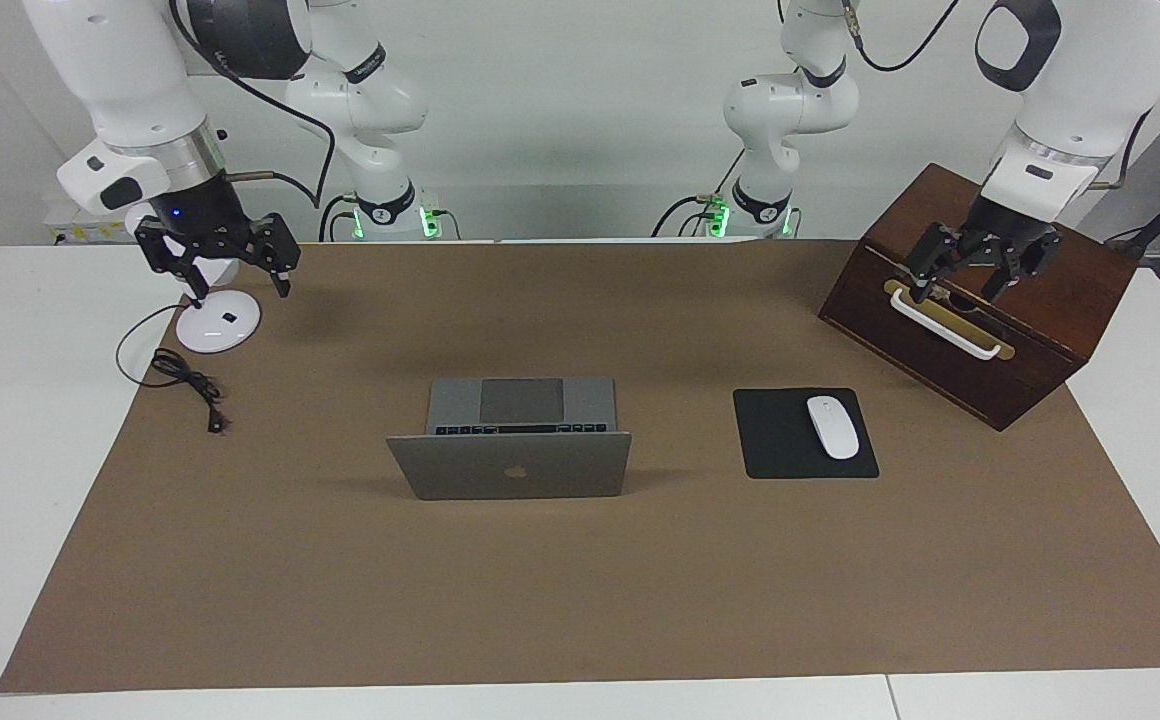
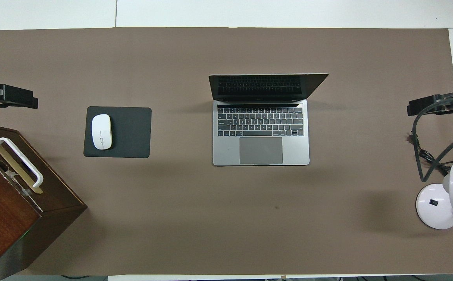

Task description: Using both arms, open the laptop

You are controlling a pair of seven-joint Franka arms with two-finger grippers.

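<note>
The laptop [image 1: 510, 450] stands open near the middle of the tabletop [image 1: 560, 590], on the brown mat, its lid raised with the logo facing away from the robots and its keyboard and trackpad toward them. The left end effector [image 1: 970, 285] hangs over the mat beside the dark wooden box [image 1: 1040, 330] at the left arm's end of the tabletop, high up and off to the side of the box's white handle [image 1: 945, 325], its fingers spread apart and empty; from the facing view it seems clear of the handle, though that is hard to judge. The right end effector [image 1: 238, 290] hangs over the mat, away from the round white base of a desk lamp [image 1: 218, 325] at the right arm's end, its fingers also apart and holding nothing. A white mouse [image 1: 832, 427] lies on a black mouse pad [image 1: 775, 440] beside the laptop, between it and the box. A loose black cable [image 1: 185, 380] lies coiled near the lamp's base.
</note>
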